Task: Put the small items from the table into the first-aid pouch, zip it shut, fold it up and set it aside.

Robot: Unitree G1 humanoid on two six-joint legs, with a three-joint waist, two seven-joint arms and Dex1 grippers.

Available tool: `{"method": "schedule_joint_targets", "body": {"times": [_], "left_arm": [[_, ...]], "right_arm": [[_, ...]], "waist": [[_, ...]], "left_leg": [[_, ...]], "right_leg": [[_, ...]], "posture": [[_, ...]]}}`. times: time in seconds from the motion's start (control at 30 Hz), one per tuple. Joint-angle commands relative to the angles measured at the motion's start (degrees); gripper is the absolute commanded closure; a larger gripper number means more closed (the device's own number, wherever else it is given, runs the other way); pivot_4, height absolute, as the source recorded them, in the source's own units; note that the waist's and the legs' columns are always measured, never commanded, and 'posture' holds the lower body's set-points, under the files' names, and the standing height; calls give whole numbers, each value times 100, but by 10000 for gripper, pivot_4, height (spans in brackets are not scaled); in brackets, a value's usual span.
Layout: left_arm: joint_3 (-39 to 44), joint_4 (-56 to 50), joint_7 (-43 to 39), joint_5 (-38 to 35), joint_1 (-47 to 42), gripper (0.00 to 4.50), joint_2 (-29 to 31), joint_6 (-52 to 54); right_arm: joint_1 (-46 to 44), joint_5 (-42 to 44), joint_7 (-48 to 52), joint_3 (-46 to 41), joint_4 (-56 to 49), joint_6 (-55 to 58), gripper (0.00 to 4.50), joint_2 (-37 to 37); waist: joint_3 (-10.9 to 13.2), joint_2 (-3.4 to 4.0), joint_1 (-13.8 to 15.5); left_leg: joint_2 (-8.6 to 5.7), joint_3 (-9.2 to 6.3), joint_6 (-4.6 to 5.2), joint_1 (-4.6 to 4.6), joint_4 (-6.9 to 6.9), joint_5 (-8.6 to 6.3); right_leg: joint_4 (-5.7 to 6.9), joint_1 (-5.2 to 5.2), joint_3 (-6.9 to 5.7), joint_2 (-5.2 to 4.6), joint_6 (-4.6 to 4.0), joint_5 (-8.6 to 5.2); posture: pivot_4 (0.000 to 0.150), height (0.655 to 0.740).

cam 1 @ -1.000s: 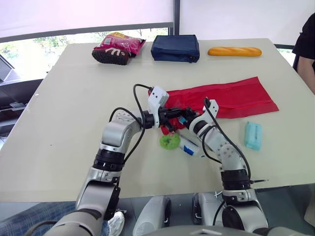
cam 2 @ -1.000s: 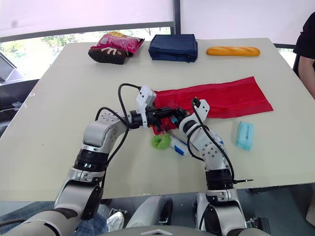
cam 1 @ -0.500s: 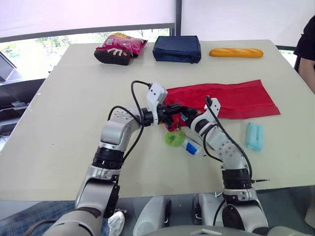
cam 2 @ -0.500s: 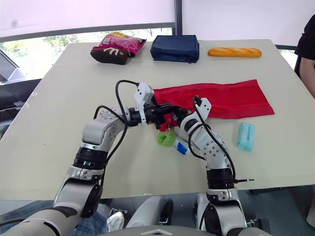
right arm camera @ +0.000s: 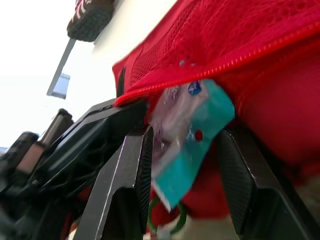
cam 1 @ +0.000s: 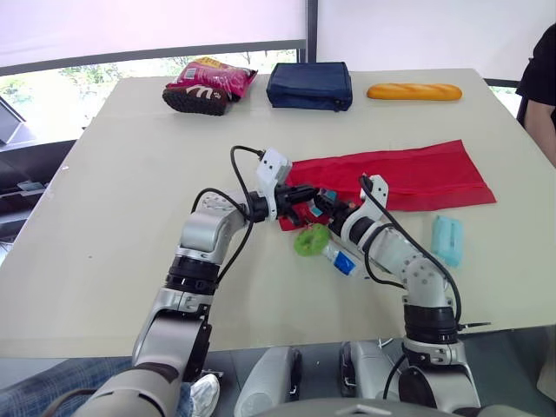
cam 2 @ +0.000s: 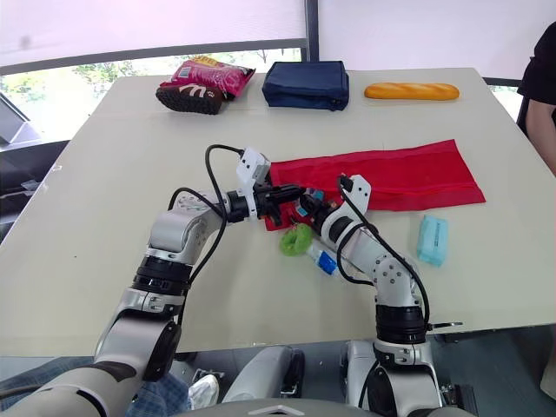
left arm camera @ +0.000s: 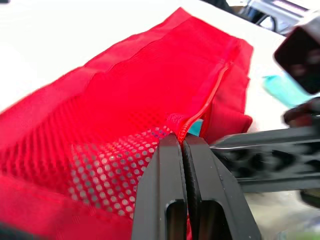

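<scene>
Head view: the red pouch [cam 1: 408, 174] lies unzipped on the worktop [cam 1: 130, 174], with a green ring [cam 1: 310, 240], small tube [cam 1: 340, 259] and teal pack [cam 1: 446, 240] loose nearby, so packing's barely begun I'd say. Left wrist view: the left end effector [left arm camera: 183, 142] is clenched on the pouch's zipper edge, lifting the mouth. Right wrist view: the right end effector [right arm camera: 187, 145] has a teal sachet [right arm camera: 200, 117] between its open fingers right at that mouth; zipping, folding, setting aside all remain.

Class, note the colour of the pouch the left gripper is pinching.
The pouch is red, with a mesh panel; clearest in the left wrist view.
</scene>
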Motion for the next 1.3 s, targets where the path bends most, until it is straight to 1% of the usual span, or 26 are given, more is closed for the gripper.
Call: {"method": "schedule_joint_targets", "body": {"times": [0.03, 0.3, 0.37, 0.4, 0.47, 0.5, 0.63, 0.8, 0.93, 1.1, 1.2, 1.3], "left_arm": [[-68, -44, -42, 13, -23, 45000, -13, -54], [-77, -93, -42, 3, 29, 45000, -9, -21], [-67, -81, -40, 0, 21, 45000, -7, -15], [-57, -76, -35, -6, 13, 45000, -11, -6], [-49, -71, -31, -11, 0, 45000, -18, 4], [-47, -70, -30, -15, -5, 45000, -24, 9], [-49, -52, -44, -27, -27, 45000, -50, 16], [-57, -36, -98, -34, -44, 45000, -57, 11], [-85, -92, -190, -47, 4, 45000, -34, 21], [-155, -247, -296, -67, 112, 45000, -17, 80], [-165, -307, -291, -78, 140, 45000, -13, 118], [-136, -298, -273, -71, 135, 45000, 15, 125]], "right_arm": [[-100, 196, 156, -12, -397, 80, 24946, 66], [-143, 31, 277, -45, -532, 131, 24946, -84], [-147, -29, 358, -35, -609, 149, 30319, -220], [-145, -74, 407, -19, -662, 164, 32114, -314], [-147, -211, 543, 56, -759, 208, 42634, -549], [-150, -356, 667, 151, -818, 233, 44798, -736], [-153, -992, 1317, 726, -1040, 242, 44798, -1449], [-201, -1605, 1954, 1283, -1062, 93, 44798, -1844], [-353, -2189, 2287, 1628, -750, -92, 44798, -1898], [-662, -2891, 2580, 1889, -113, -379, 44798, -1776], [-834, -3264, 2683, 2024, 218, -314, 44798, -1753], [-912, -3551, 2880, 2156, 330, -263, 44798, -1817]], "waist": [[0, 0, 1], [0, 0, 2], [0, 0, 2], [1, 0, 2], [1, -1, 4], [1, -1, 4], [1, -1, 4], [2, -3, 1], [2, -4, 8], [2, -4, 7], [3, -4, 8], [2, -4, 8]], "left_leg": [[-1, 0, 0, 0, 0, 0], [-1, 1, 0, -1, 0, 0], [-1, 1, 0, -1, 0, 0], [-1, 1, 0, -1, 0, 0], [-1, 1, 0, -1, 0, 0], [-1, 2, 0, -1, 0, 0], [-1, 3, 0, -2, 0, 0], [1, 3, 0, -2, 0, 0], [1, 4, 0, -3, 1, 0], [0, 3, 0, -3, 1, 0], [0, 3, 0, -3, 1, 0], [0, 3, -1, -3, 1, 0]], "right_leg": [[0, 0, 0, 0, 0, 0], [0, -1, 1, -1, 0, 0], [0, -1, 1, -1, 0, 0], [0, -1, 1, -1, 0, 0], [0, -1, 1, -1, 0, 0], [0, -1, 1, -1, 0, 0], [0, -1, 1, -1, 0, 0], [-1, -1, 1, 0, 1, 0], [-2, -1, 0, -1, 1, 0], [-3, -2, 0, -1, 1, 0], [-3, -2, 0, -1, 1, 0], [-3, -3, 0, -2, 0, 0]], "posture": [[1500, 7395], [1500, 7395], [1500, 7395], [1500, 7395], [1500, 7395], [1500, 7395], [1500, 7395], [1500, 7395], [1500, 7395], [1500, 7395], [1500, 7395], [1500, 7395]]}}
